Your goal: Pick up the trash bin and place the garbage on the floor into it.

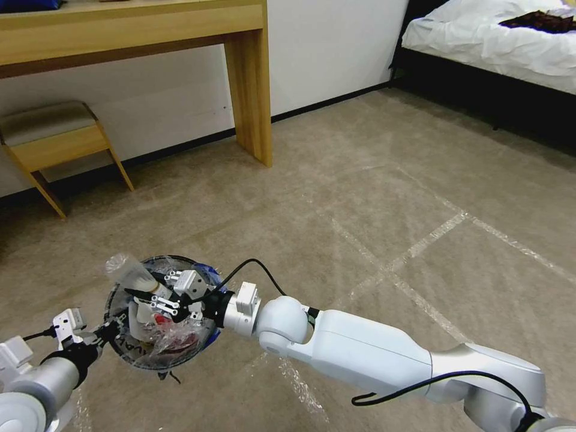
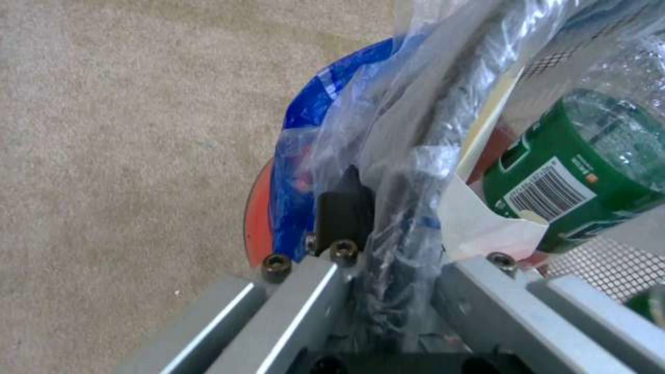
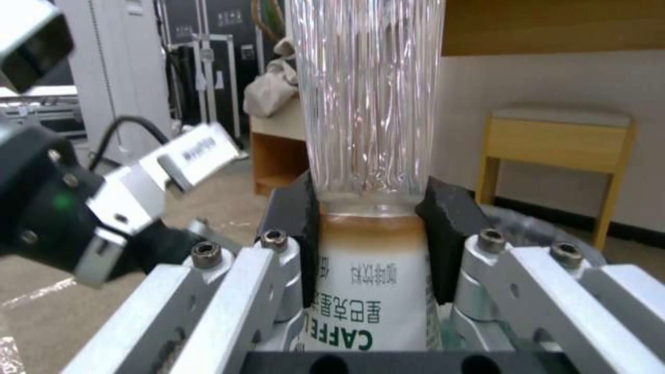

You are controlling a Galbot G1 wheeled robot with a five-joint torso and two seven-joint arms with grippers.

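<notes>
Closest to me, my left gripper [image 1: 111,330] sits low at the left, pinched shut on the rim of the trash bin [image 1: 129,351] — the left wrist view shows one black pad [image 2: 344,208] outside the blue-printed liner [image 2: 305,130] with the crinkled plastic squeezed between the fingers, and a strip of the red wall [image 2: 256,218] beside it. That same view gives me a green-labelled bottle [image 2: 575,176] lying inside the bin, barcode up.

Just beyond, my right arm reaches across from the lower right, elbow bent, wrist levelled over the bin's mouth. The right gripper [image 1: 165,297] is closed on a clear bottle [image 1: 135,273]; the right wrist view has both pads [image 3: 298,228] clamped at the top of its white label, brownish liquid just there. From the head camera the bottle's long axis runs up and to the left, its clear end past the bin's far-left rim.

Farther off — carpet [image 1: 360,198], a wooden stool [image 1: 54,141], desk leg [image 1: 252,84], bed [image 1: 498,36].
</notes>
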